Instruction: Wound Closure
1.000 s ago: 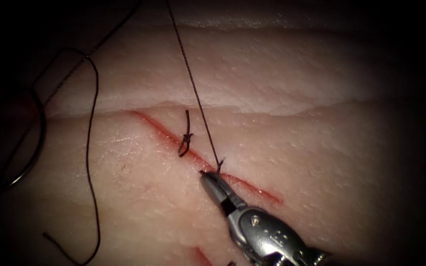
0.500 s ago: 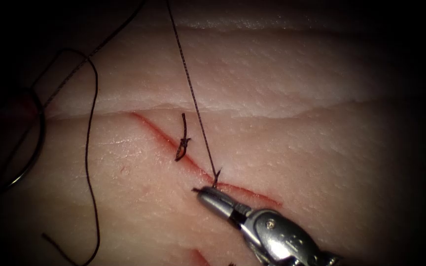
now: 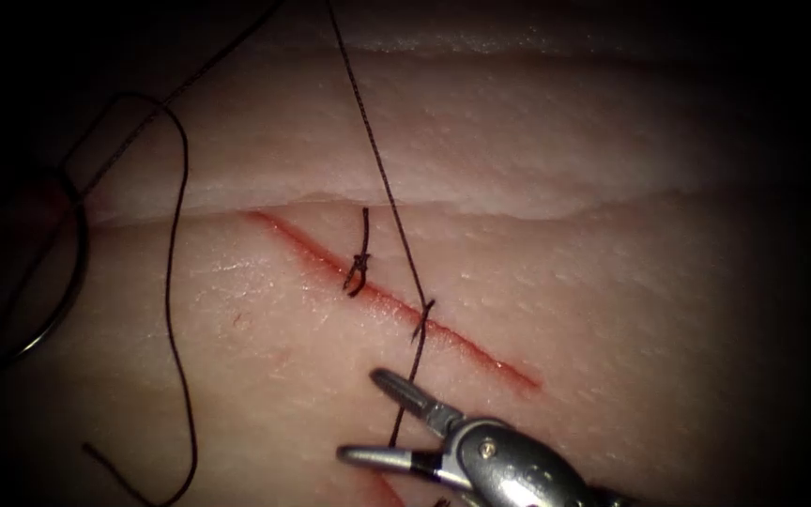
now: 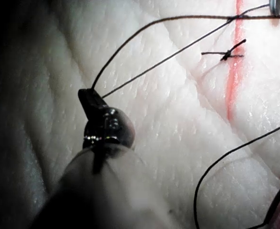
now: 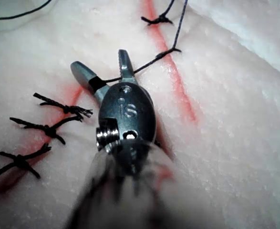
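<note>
The tissue (image 3: pixel 565 282) carries a red cut (image 3: pixel 485 355) running from upper left to lower right. A tied knot (image 3: pixel 359 268) with short ends sits on the cut. Further down it is a second stitch (image 3: pixel 422 317), whose thread (image 3: pixel 368 131) rises taut to the top edge. Its tail hangs down between the spread jaws of my right tool (image 3: pixel 359 415), which is open and grips nothing. The same tail lies across the right tool (image 5: pixel 98 59) in the right wrist view. My left tool (image 4: pixel 88 98) is shut on the thread. The curved needle (image 3: pixel 75 253) lies far left of the cut, held by neither tool.
A long slack loop of thread (image 3: pixel 173 310) trails over the tissue left of the cut. Three older stitches (image 5: pixel 44 126) with cut ends lie beside the right tool. A fold in the tissue (image 3: pixel 518 208) runs across above the cut.
My right tool's jaws were shut at the second stitch, on the thread's short end. They have opened and drawn back toward the lower edge, and the tail now lies between them.
</note>
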Controlling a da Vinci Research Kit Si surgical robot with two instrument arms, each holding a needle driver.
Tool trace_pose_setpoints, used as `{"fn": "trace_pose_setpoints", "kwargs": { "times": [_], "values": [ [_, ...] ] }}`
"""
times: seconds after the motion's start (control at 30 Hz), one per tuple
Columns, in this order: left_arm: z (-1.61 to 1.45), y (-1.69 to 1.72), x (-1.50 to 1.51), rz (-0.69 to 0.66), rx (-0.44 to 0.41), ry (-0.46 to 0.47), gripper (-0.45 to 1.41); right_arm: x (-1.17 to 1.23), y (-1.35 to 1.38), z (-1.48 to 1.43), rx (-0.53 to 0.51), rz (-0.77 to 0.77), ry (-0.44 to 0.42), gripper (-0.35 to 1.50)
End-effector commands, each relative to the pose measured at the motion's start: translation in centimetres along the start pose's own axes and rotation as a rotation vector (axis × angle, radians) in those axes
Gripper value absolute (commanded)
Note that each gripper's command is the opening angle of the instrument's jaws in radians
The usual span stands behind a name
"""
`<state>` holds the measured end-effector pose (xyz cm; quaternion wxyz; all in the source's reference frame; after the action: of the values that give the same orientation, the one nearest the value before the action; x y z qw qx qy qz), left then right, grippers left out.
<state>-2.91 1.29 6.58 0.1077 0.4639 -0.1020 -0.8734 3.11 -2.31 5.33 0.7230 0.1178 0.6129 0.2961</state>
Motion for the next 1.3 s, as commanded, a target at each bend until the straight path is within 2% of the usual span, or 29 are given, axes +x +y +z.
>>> {"fn": "trace_pose_setpoints", "kwargs": {
  "times": [0.03,0.13,0.37,0.57,0.87,1.03,1.3],
  "values": [
    [0.08,-0.04,0.01,0.003,0.003,0.001,-0.45,0.04,0.02,0.08,-0.002,0.005,0.003,1.35],
    [0.08,0.00,0.05,0.003,0.001,0.006,-0.45,0.12,0.02,0.08,-0.004,0.001,0.003,1.48],
    [0.09,0.05,0.12,0.001,0.000,0.008,-0.45,0.24,-0.01,0.05,-0.003,-0.099,0.009,1.48],
    [0.08,0.05,0.12,0.001,-0.001,0.010,-0.45,0.33,-0.13,-0.01,0.036,-0.197,-0.034,1.48],
    [-0.01,0.14,0.16,0.006,-0.010,0.017,-0.45,0.66,-0.19,-0.29,0.039,-0.357,-0.062,1.48],
    [-0.11,0.25,0.25,0.012,-0.008,0.044,-0.45,0.78,-0.08,-0.49,0.004,-0.373,-0.086,1.48],
    [-0.18,0.32,0.39,-0.008,-0.011,0.089,-0.45,0.69,-0.05,-0.49,-0.022,-0.399,-0.098,1.48]
  ]
}}
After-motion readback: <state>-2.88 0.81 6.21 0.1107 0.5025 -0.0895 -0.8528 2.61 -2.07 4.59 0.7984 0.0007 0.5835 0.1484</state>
